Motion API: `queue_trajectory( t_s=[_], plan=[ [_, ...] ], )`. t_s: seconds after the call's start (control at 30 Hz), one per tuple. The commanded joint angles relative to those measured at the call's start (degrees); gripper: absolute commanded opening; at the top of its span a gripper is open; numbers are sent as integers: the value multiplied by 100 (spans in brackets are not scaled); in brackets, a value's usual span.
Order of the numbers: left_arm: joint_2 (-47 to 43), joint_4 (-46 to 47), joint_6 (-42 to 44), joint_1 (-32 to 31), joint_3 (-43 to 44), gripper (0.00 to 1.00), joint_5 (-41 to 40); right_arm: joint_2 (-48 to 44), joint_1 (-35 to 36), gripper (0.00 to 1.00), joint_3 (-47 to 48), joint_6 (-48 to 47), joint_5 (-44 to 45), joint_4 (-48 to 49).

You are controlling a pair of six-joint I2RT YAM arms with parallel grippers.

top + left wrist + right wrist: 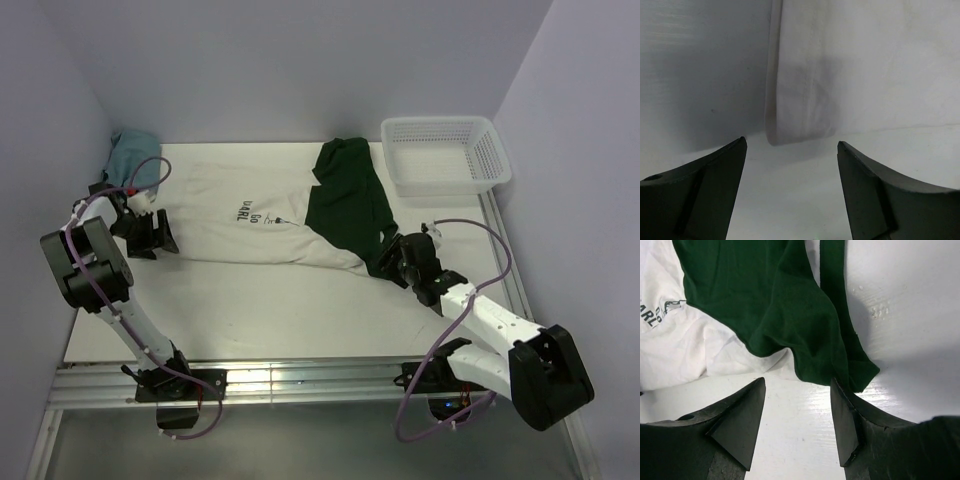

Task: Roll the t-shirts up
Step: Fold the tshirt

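Our left tool (792, 142) is spread wide with nothing between its fingers (705, 175). It hovers over bare worktop (795, 200), just short of the folded cream edge of the t-shirt (805, 100). Our right tool (797, 380) is also spread and holds nothing. It sits just beside the lowest fold of the t-shirt's dark green sleeve (780, 305), whose tip lies close to one finger.

From above, the t-shirt (270, 215) lies flat across the middle of the worktop (300, 310), with the left tool (150, 232) at its left end and the right tool (392, 255) at its right end. On the chest, small dark print (248, 212) reads "GO" over "DARL"; the right wrist view catches only part of it. Beyond the t-shirt's right end stands a white mesh basket (445, 150), and beyond its left end lies a crumpled teal cloth (128, 155).
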Motion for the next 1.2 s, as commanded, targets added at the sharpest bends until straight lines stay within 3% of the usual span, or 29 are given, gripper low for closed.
queue_trajectory(
  t_s=[0.0,0.17,0.27,0.3,0.37,0.4,0.47,0.5,0.77,1.17],
  plan=[
    [113,-36,-283,27,247,78,530,-24,9,62,-253,360,-28,486],
    [192,227,-477,45,186,73,407,196,9,63,-385,571,-161,802],
    [245,324,-573,45,177,64,398,292,9,64,-438,650,-231,952],
    [245,350,-591,36,168,57,380,310,18,64,-455,659,-240,987],
    [254,377,-626,36,177,51,363,310,9,64,-482,720,-240,979],
    [254,386,-626,36,177,42,345,284,18,65,-508,738,-249,978],
    [228,421,-626,45,160,37,293,249,9,67,-543,817,-257,978],
    [193,447,-618,45,160,30,275,223,18,67,-578,835,-275,996],
    [26,456,-504,45,195,0,257,310,105,72,-579,1046,-329,883],
    [-97,430,-257,36,186,0,134,-297,361,72,-640,1503,209,-138]
  ],
)
